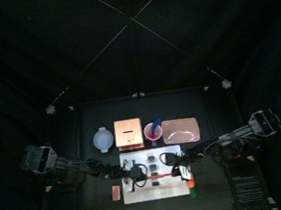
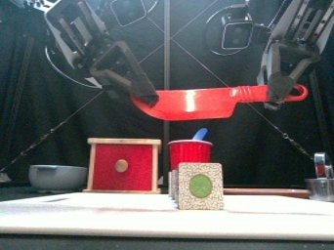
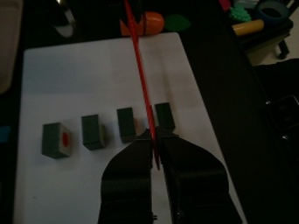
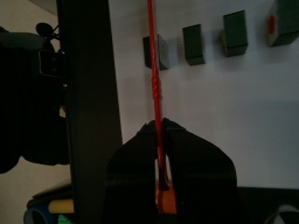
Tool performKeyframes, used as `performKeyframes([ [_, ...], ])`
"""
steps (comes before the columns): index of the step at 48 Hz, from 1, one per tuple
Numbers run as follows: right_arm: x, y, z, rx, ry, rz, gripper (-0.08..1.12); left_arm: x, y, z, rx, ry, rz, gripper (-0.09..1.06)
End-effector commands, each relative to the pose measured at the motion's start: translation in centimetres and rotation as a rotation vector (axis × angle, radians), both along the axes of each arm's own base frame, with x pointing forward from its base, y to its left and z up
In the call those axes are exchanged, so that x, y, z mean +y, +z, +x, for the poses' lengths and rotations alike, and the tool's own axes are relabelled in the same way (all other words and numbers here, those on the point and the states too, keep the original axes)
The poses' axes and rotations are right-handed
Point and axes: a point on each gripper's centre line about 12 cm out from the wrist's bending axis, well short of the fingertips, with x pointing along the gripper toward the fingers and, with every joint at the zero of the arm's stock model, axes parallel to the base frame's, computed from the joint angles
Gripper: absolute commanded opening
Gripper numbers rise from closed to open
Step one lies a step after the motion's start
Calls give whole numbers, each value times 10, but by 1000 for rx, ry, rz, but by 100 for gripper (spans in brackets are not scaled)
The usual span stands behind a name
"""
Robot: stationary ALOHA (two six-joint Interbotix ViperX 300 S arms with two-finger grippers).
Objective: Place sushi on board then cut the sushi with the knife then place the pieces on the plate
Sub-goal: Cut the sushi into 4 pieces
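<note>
Above the white cutting board (image 2: 78, 210), your left gripper (image 2: 136, 88) and right gripper (image 2: 279, 92) both clench the red knife (image 2: 202, 103), held level and crossways over the row of sushi pieces (image 2: 198, 186) directly beneath, which stand apart.

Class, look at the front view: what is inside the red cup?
One end of a blue knife sticks out of the red cup; the rest is hidden behind the cup's wall. A sushi piece in front covers the cup's lower part.
</note>
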Motion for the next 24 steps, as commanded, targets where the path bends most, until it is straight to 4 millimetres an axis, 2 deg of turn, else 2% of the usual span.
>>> performKeyframes([
  [1, -10, 15, -12, -37, -23, 7, 32, 12, 18, 8, -90, 15, 42, 43],
  [8, -19, 11, -32, -35, -52, 14, 32, 20, 21, 12, -143, 44, 61, 48],
  [17, -27, 13, -51, -61, -80, 18, 32, 28, 25, 15, -191, 77, 73, 67],
  [24, -30, 13, -66, -60, -89, 29, 32, 36, 27, 16, -213, 101, 81, 77],
])
